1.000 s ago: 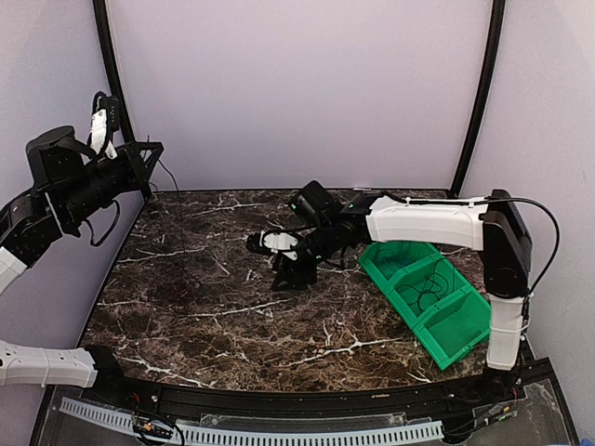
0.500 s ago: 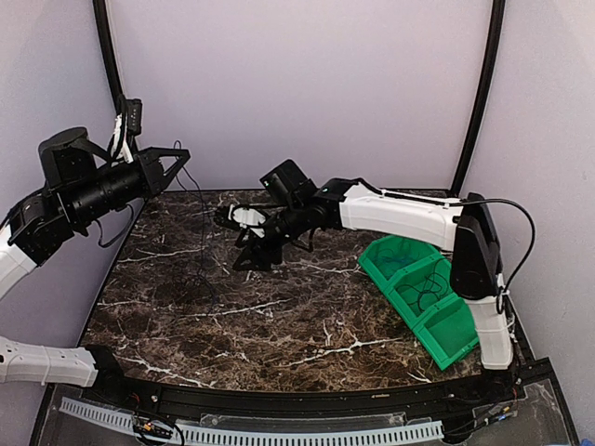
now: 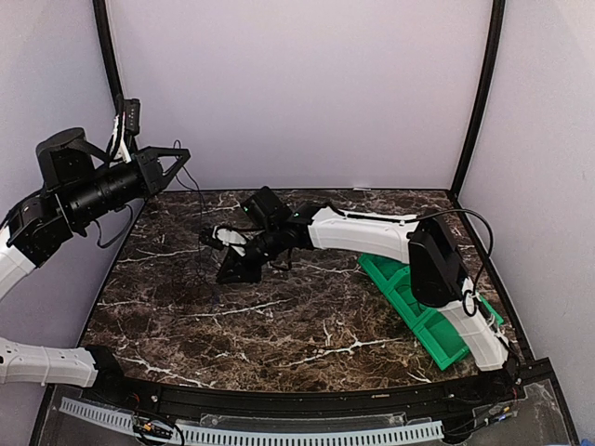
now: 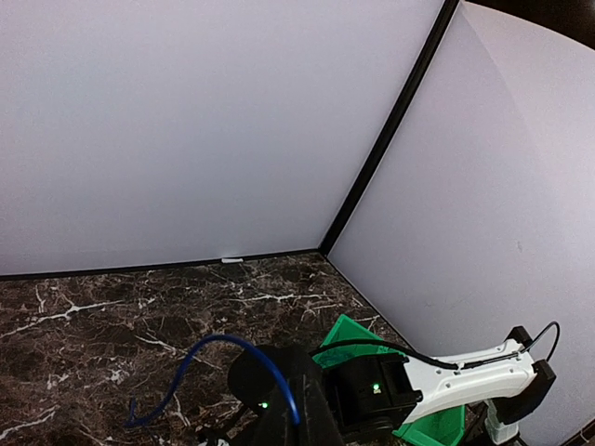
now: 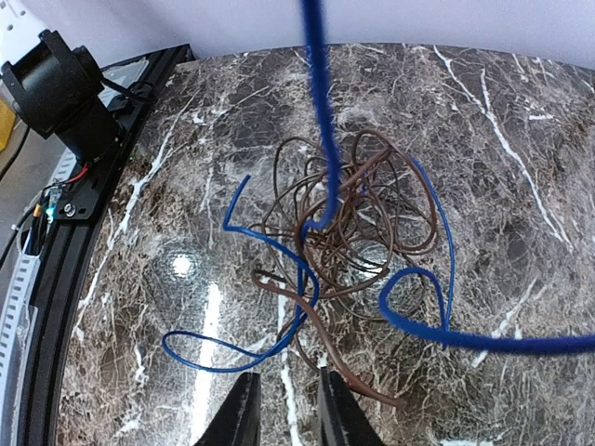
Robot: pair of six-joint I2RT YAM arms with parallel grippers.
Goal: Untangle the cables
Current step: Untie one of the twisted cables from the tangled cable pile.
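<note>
One blue cable (image 5: 321, 111) rose from the cables (image 5: 363, 232) heaped in the tabletop's (image 3: 307, 316) left half, pinched in your left end effector (image 3: 177, 160) held high. Your right end effector (image 5: 290, 409), slightly spread and empty, hovered just above the heap. You needed to pin a brown loop low before lifting slowly. The brown strands were too knotted to count.

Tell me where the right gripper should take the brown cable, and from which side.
I would take its loose tail nearest the right gripper, from straight above: there it lies flat, one strand alone, clear of the blue cable.
</note>
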